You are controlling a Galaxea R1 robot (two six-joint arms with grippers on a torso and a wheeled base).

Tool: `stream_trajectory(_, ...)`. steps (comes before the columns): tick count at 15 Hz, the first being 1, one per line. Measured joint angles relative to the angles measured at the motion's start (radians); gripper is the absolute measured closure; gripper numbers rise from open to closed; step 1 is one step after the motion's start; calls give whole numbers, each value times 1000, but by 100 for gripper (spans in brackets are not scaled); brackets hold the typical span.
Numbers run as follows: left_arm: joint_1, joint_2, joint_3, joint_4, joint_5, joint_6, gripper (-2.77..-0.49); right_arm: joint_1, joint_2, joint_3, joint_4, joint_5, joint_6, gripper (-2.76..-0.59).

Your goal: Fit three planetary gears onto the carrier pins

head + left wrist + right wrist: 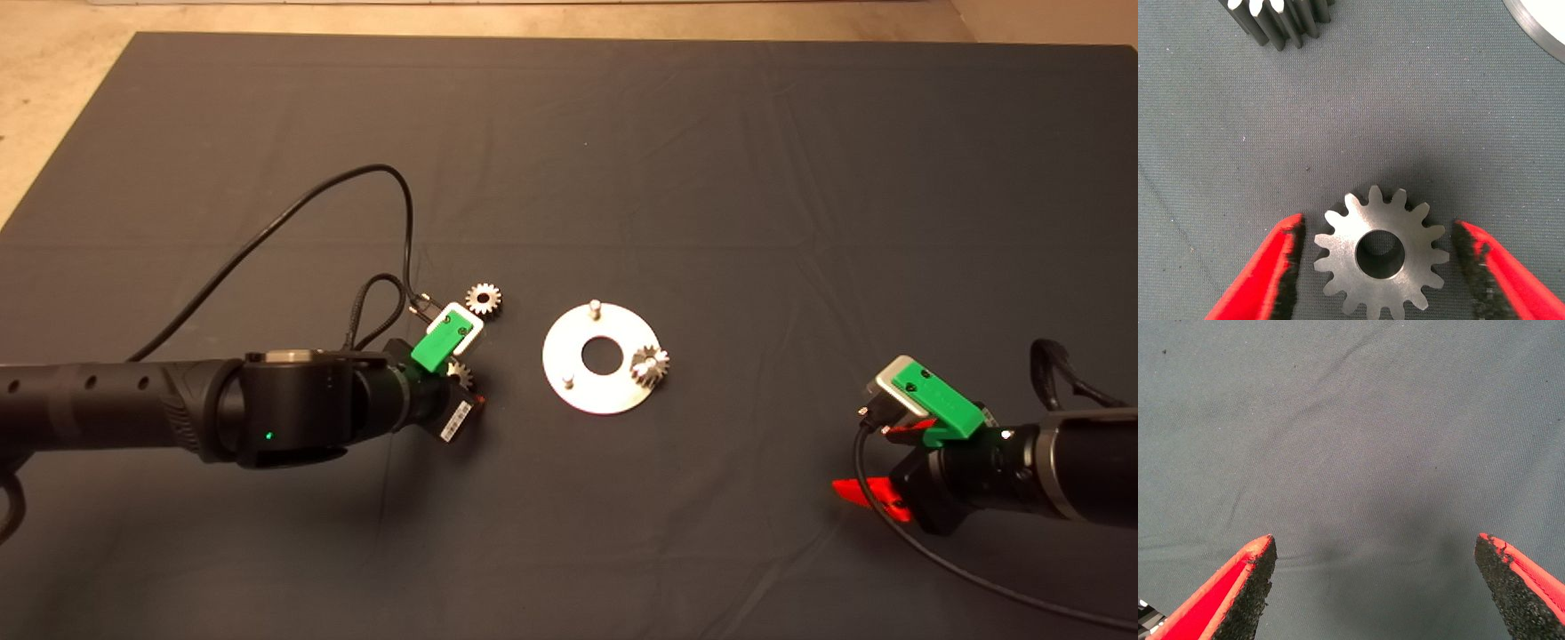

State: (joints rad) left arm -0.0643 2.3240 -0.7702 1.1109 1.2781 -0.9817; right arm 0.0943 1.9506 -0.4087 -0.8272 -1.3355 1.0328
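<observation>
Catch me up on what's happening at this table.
The robot is fitting small gears onto a round carrier disc lying on the dark mat. One gear already sits on the disc; two pins are bare. The left hand is down at the mat, its open fingers either side of a second gear, not gripping it. A third gear lies loose nearby. The right hand waits open at the lower right.

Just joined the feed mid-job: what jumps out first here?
The left gripper is down on the mat with its red fingers open on either side of a loose gear, not touching it. Right of it lies the round carrier disc, one gear already seated and two pins bare. A third gear lies nearby.
</observation>
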Motion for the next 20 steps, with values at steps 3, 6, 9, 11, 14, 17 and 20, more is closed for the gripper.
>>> stream_trajectory(3, 0, 0, 0, 0, 0, 0, -124, 0, 0, 0, 0, 0, 0, -220)
stream_trajectory(6, 0, -1, 0, 0, 0, 1, -117, 0, 0, 0, 0, 0, 0, -220)
stream_trajectory(9, 0, -3, 0, 0, -2, 0, -105, 0, 0, 0, 0, 0, 0, -220)
stream_trajectory(11, 0, -3, 0, 0, -2, 0, -105, 0, 0, 0, 0, 0, 0, -220)
stream_trajectory(14, 0, -3, 0, 0, -1, 1, -98, 0, 0, 0, 0, 0, 0, -220)
stream_trajectory(17, 0, -5, 4, 0, -1, 1, -95, 0, 0, 0, 0, 0, 0, -220)
stream_trajectory(20, 0, -7, 23, 0, 4, 1, -90, 0, 0, 0, 0, 0, 0, -220)
